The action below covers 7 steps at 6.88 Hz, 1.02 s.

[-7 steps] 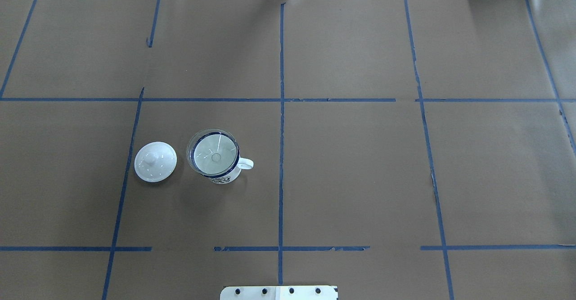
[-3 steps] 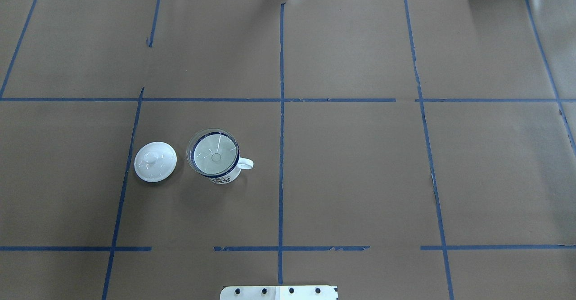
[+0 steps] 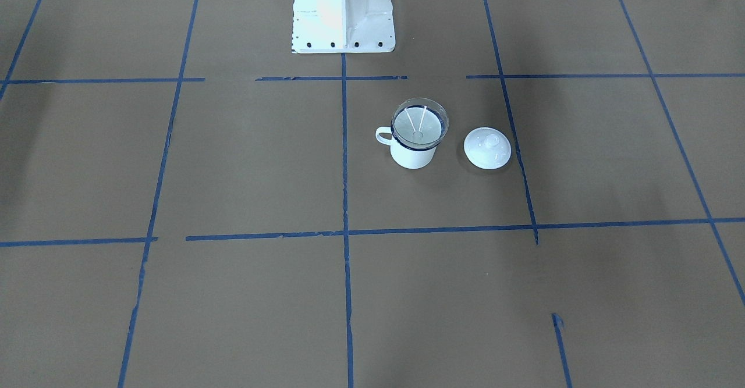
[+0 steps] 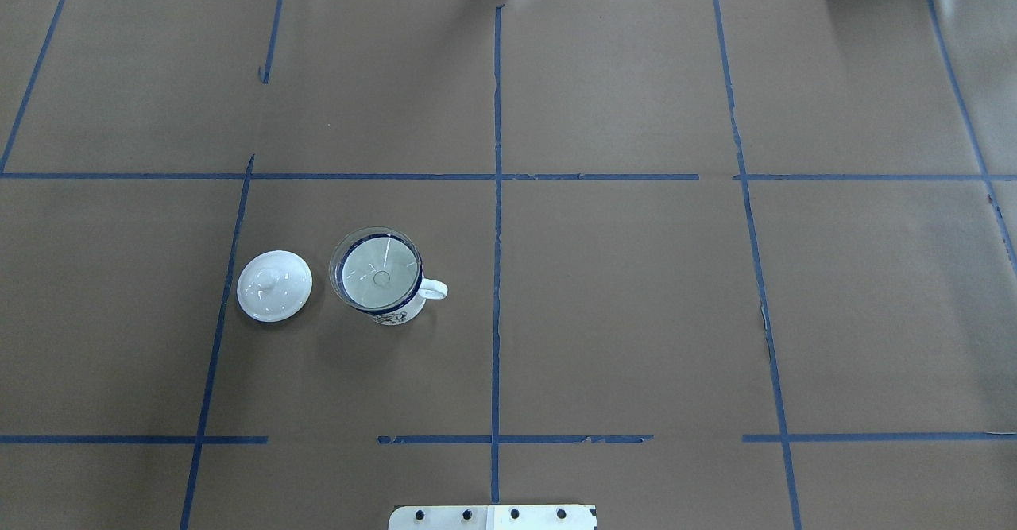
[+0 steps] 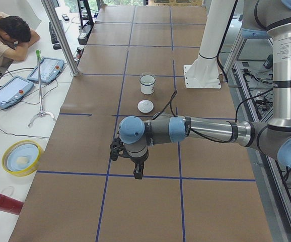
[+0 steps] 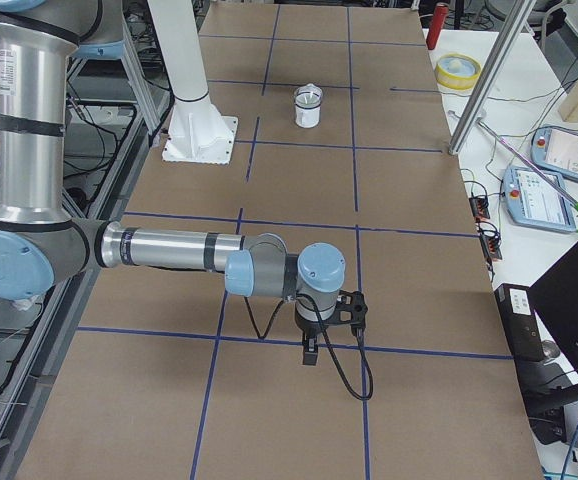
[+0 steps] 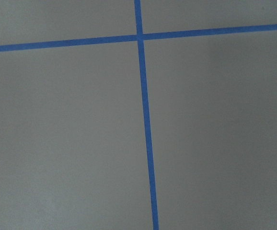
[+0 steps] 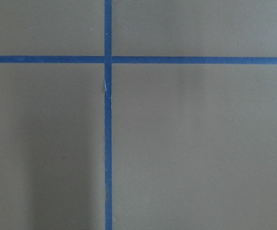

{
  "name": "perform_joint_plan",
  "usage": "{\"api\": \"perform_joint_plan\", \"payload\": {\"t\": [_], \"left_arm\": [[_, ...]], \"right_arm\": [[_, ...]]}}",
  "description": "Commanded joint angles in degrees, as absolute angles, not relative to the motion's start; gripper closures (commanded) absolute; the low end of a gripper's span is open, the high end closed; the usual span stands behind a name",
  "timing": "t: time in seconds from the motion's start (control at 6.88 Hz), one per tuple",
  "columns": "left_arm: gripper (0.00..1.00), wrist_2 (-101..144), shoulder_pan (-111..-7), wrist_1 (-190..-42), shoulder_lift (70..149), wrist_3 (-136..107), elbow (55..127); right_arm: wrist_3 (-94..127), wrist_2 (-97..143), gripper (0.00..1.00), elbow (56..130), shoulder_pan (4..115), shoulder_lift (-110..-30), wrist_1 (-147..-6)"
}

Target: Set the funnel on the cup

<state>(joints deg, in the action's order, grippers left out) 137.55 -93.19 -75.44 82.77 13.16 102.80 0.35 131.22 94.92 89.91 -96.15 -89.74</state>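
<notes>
The clear funnel (image 4: 380,272) sits upright in the mouth of the white cup (image 4: 395,315), its spout pointing down inside. The same funnel (image 3: 419,123) and cup (image 3: 412,156) stand left of the lid in the front-facing view. The cup's handle points toward the table's middle. Nothing touches either of them. My left gripper (image 5: 138,175) hangs over the table's left end, far from the cup (image 5: 147,85). My right gripper (image 6: 310,355) hangs over the right end, far from the cup (image 6: 309,108). Both are open.
A round white knobbed lid (image 4: 274,285) lies flat on the brown paper just left of the cup. Blue tape lines grid the table. The robot's white base (image 3: 342,13) stands at the near edge. A person and tablets (image 5: 47,68) are at the far side.
</notes>
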Motion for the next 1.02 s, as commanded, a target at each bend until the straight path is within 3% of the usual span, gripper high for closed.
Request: {"api": "perform_joint_plan", "payload": {"t": [0.0,0.87], "left_arm": [[0.0,137.46,-93.16,-75.76,82.97,13.27,102.22],[0.0,135.7,-93.25,-75.59,82.88,13.18,102.48]], "right_arm": [[0.35,131.22,0.0,94.92,89.91,-96.15,-89.74],[0.35,131.22,0.0,94.92,89.91,-96.15,-89.74]]}}
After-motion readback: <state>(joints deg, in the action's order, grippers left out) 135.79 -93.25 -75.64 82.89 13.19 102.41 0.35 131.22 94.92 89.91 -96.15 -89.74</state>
